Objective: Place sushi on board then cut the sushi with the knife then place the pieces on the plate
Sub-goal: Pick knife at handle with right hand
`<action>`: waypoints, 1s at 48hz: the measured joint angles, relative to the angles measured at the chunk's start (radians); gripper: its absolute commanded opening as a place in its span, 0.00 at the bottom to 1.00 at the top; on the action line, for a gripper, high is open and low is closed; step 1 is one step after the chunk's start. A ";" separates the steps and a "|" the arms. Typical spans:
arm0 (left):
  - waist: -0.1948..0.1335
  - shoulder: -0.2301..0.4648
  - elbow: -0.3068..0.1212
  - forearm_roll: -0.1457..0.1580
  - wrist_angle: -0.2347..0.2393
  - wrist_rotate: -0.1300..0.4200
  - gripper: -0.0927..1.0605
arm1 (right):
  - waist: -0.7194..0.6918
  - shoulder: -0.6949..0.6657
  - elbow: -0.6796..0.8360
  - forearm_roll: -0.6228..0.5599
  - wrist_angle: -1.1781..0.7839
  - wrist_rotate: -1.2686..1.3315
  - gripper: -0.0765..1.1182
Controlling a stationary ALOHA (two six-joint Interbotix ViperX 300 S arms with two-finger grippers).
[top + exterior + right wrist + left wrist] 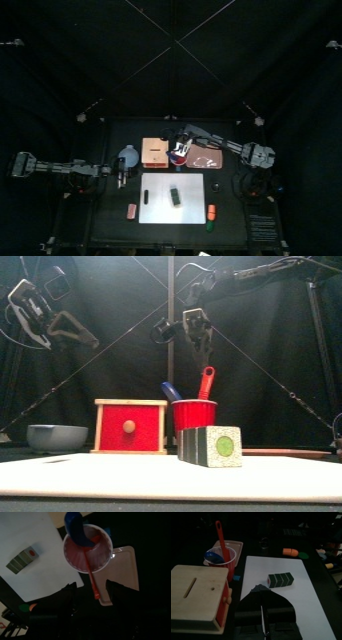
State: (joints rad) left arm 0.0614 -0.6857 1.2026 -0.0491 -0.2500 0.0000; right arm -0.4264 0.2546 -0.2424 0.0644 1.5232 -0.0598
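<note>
Dark green sushi roll [211, 446] (pale end face, green centre); white board [134, 476]; red cup [195, 416], blue knife [171, 390], red knife [206, 382]; pale wooden box [130, 426] red-fronted; bowl [56, 437] seemingly blue-grey

light is falling from above onto the white cutting board [171, 192], which is glowing as the one bright patch in the lower middle of the top view while everything around it is sinking into near black. in the front view the board is glaring pale along the bottom edge, and the sushi roll [211, 446] is standing well lit against a black backdrop.
</note>
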 measured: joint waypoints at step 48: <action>0.002 0.000 0.012 -0.002 0.002 0.002 0.06 | 0.003 0.058 0.063 0.034 0.000 -0.006 0.64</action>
State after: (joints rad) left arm 0.0629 -0.6857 1.2149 -0.0506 -0.2485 0.0015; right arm -0.4234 0.3129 -0.1795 0.0982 1.5232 -0.0660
